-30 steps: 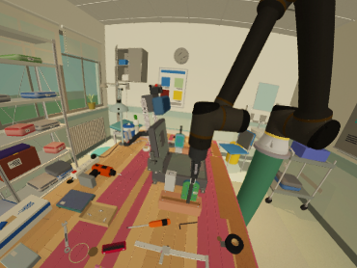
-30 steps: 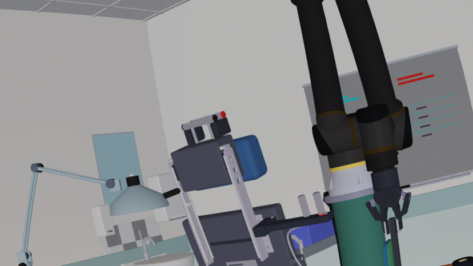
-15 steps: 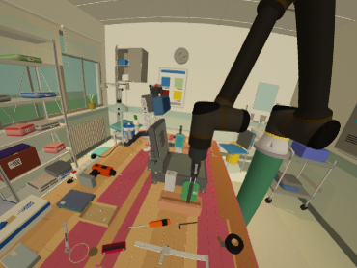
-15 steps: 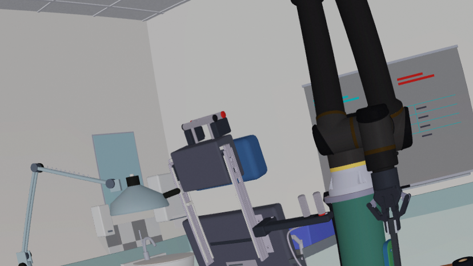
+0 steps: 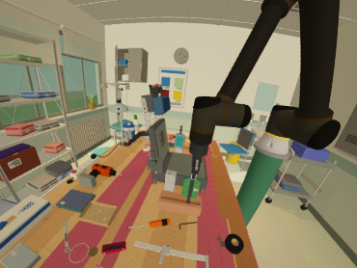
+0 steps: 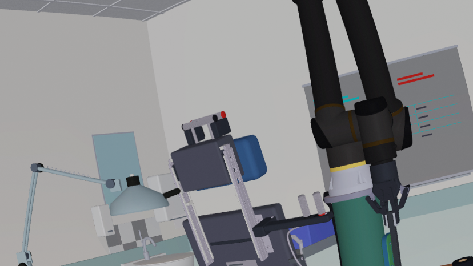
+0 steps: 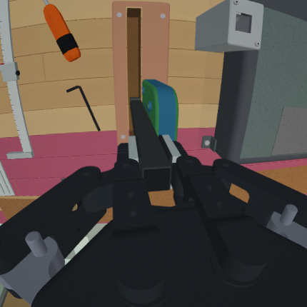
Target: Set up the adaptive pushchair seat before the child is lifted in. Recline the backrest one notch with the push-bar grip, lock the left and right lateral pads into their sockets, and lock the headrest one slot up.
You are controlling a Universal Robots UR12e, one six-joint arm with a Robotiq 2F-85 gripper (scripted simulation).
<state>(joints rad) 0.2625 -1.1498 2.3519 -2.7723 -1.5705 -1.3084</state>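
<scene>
A lateral pad [image 7: 162,107] with a green and blue cushion and a long black stem [image 7: 148,142] stands in a slotted wooden holder [image 7: 140,68] in front of the pushchair seat. My gripper [image 7: 152,154] points straight down over it, and its fingers are clamped on either side of the top of the black stem. The pad [image 5: 190,188] sits at the near edge of the grey seat [image 5: 171,168]. The seat's backrest [image 6: 205,165] carries a blue headrest [image 6: 251,158] and a push-bar grip [image 6: 205,120] on top. A grey socket block [image 7: 232,25] sits on the seat's side.
Behind the seat are a wall, a desk lamp [image 6: 135,198] and a wall chart. On the bench lie an orange screwdriver [image 5: 154,223], a hex key [image 5: 188,224], a steel caliper [image 5: 164,250] and a tape roll [image 5: 234,242]. My green base column [image 5: 260,183] stands to the right.
</scene>
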